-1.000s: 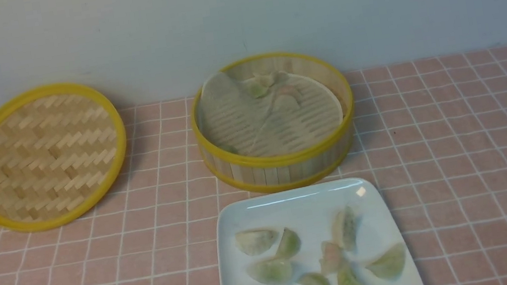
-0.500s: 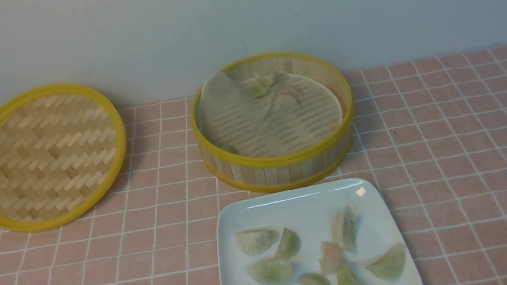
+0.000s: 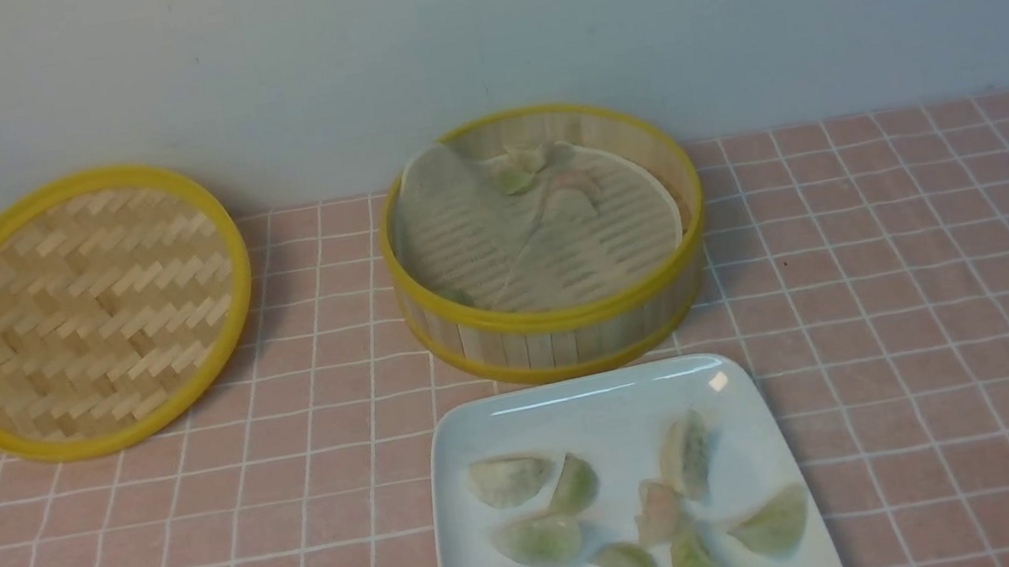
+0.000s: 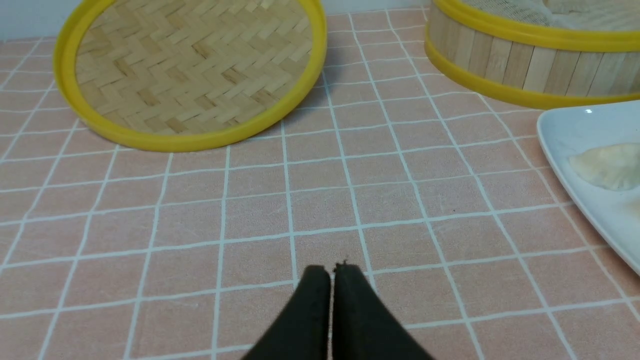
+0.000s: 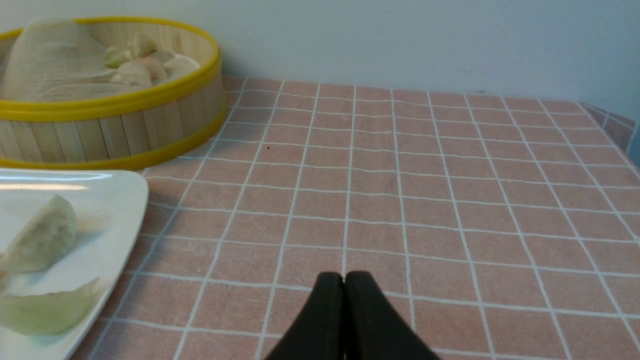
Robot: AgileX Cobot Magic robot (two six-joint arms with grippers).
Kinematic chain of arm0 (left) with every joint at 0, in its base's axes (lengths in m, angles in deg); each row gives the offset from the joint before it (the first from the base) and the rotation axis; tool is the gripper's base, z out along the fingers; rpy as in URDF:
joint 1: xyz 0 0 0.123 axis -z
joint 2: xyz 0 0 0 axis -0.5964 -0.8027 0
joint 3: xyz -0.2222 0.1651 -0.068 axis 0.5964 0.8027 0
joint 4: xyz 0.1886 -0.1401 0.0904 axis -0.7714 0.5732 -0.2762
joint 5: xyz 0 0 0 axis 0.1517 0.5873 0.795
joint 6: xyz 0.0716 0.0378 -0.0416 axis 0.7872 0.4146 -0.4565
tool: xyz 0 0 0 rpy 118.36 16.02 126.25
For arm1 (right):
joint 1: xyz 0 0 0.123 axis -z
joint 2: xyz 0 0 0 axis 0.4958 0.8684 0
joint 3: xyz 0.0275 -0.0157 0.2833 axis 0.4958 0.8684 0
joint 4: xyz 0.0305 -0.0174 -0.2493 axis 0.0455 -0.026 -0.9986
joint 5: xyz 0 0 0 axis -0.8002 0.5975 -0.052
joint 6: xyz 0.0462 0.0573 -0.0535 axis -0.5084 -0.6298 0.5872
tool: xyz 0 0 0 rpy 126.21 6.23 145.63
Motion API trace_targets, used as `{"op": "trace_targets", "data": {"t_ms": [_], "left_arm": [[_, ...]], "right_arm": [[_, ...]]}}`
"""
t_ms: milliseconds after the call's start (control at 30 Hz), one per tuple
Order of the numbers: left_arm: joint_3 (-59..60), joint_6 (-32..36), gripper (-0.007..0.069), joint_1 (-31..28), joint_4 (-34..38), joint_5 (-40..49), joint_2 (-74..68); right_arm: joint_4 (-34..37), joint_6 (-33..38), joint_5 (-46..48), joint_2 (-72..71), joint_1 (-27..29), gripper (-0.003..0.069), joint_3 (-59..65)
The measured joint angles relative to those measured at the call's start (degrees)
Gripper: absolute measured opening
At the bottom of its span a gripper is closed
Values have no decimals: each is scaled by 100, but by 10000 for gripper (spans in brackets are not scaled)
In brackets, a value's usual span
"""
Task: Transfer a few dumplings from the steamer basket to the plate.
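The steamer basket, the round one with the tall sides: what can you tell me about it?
The steamer basket is round, of pale upright bamboo slats between yellow rims, open on top. Inside, a whitish liner lies rumpled over the slatted floor, with a few dumplings near the far wall. It sits upright on the pink checked cloth, just behind the white plate; whether they touch I cannot tell.

Pink tabletop, pale wall.
Pink cloth-like table cover with a white grid (image 3: 941,258) runs back to a plain pale blue-grey wall (image 3: 467,29); lighting soft, even, possibly from overhead.
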State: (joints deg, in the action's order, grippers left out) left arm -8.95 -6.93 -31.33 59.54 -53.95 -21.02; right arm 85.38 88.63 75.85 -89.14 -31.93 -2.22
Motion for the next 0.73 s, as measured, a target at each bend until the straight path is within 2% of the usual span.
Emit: {"op": "trace_targets", "data": {"t_ms": [733], "left_arm": [[0,0,-6,0,0,0,0]], "right_arm": [[0,-80,0,0,0,-14,0]]}}
